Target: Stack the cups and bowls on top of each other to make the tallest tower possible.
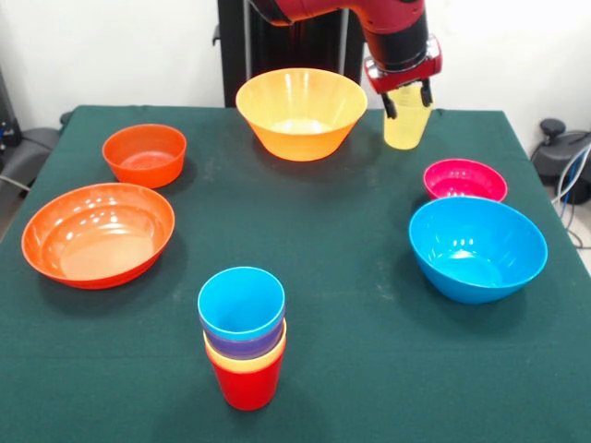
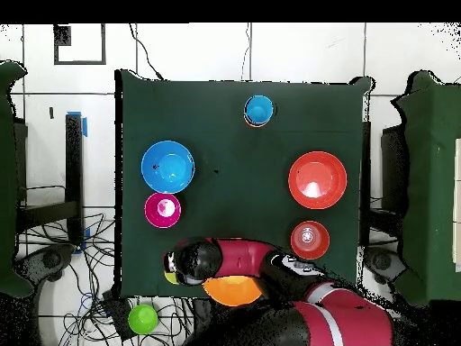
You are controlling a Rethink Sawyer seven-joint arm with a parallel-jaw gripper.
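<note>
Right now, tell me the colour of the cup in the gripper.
Pale yellow cup, clearest in the front view.

Counted on table (image 1: 369, 369): five bowls — large yellow-orange (image 1: 301, 113), small orange (image 1: 144, 154), wide orange (image 1: 98, 233), small pink (image 1: 464, 180), large blue (image 1: 477, 247). Five cups: four nested — blue (image 1: 241, 304), purple (image 1: 247, 349), yellow-orange (image 1: 242, 363), red (image 1: 247, 386); one pale yellow (image 1: 406, 118).

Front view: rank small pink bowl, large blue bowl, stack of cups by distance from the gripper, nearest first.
Gripper is at the table's far right, holding the pale yellow cup.
1. Small pink bowl, just below it on the right.
2. Large blue bowl, right side, nearer the camera.
3. Stack of cups, front centre.
</note>
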